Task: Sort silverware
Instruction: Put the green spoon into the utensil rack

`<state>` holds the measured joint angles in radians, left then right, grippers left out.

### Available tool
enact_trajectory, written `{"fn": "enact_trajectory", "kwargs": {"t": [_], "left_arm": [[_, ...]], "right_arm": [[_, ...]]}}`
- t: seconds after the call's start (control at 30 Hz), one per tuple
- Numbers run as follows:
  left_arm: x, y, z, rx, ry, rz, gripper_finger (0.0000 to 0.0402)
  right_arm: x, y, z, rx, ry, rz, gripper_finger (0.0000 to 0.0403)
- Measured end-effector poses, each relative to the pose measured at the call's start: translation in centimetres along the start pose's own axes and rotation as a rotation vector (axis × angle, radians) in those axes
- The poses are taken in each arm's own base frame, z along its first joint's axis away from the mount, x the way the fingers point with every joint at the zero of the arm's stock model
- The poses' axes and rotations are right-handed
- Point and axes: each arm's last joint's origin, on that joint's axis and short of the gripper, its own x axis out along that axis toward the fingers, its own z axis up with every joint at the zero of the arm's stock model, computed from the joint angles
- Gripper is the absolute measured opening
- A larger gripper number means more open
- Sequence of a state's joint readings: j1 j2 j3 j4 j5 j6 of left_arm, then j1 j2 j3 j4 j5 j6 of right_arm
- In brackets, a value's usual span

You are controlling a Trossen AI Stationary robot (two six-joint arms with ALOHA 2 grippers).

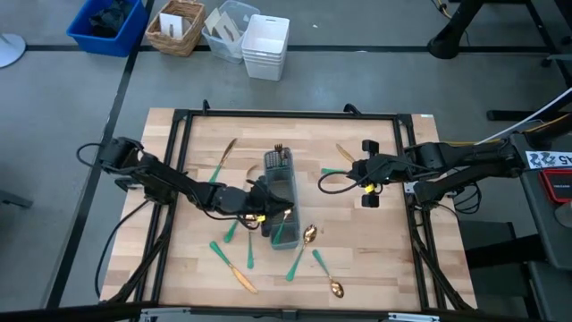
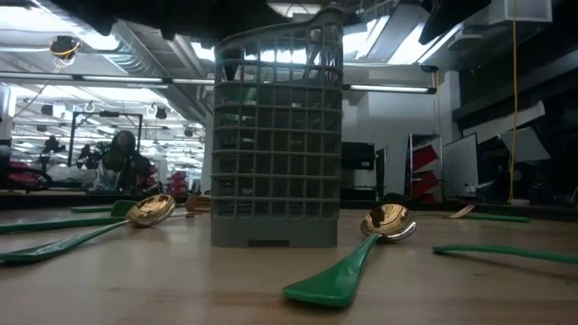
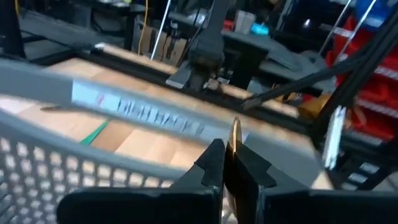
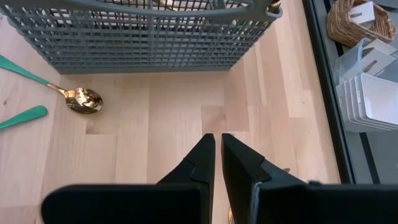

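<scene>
I see the left claw clenched on a gold-tipped utensil over the grey caddy. The right claw hovers nearly closed, empty. Other silverware lies scattered on the worktop.

A printed label runs along the grey caddy's rim in the left wrist view, reading "DISH RACK"; nothing else legible.
</scene>
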<state>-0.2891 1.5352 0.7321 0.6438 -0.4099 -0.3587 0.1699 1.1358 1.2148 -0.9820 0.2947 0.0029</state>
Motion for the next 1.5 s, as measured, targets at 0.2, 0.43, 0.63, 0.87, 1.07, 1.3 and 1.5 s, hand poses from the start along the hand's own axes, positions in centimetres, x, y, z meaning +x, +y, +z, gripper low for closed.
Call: {"fn": "enact_trajectory", "kwargs": {"t": [0.2, 0.43, 0.63, 0.87, 1.07, 1.3, 1.5], "left_arm": [[-0.2, -0.4, 0.8, -0.002, -0.062, -0.026, 0.0004], [-0.8, -0.5, 2.4, 0.095, -0.157, -0.027, 0.0004], [-2.1, -0.5, 4.5, 0.189, -0.226, -0.017, 0.0003], [-2.4, -0.3, 4.9, 0.411, -0.236, 0.093, 0.0003], [-1.5, 0.0, 3.2, 0.477, -0.15, 0.103, 0.0004], [-0.2, 0.2, 1.0, 0.448, -0.086, 0.107, 0.001], [0.3, 0.3, -0.1, 0.407, -0.041, 0.105, 0.0018]], "right_arm": [[0.0, 0.0, 0.0, 0.0, 0.0, 0.0, 0.0033], [0.0, 0.0, 0.0, -0.001, 0.001, 0.015, 0.0033], [0.0, 0.3, 0.0, -0.001, 0.003, 0.088, 0.0033], [0.7, 0.6, 0.0, 0.048, -0.031, 0.141, 0.0033], [4.3, 2.2, -1.2, 0.121, -0.076, 0.288, 0.0033], [8.3, 3.4, -3.2, 0.235, -0.143, 0.325, 0.0033], [10.1, 4.0, -4.3, 0.287, -0.143, 0.335, 0.0033]]}}
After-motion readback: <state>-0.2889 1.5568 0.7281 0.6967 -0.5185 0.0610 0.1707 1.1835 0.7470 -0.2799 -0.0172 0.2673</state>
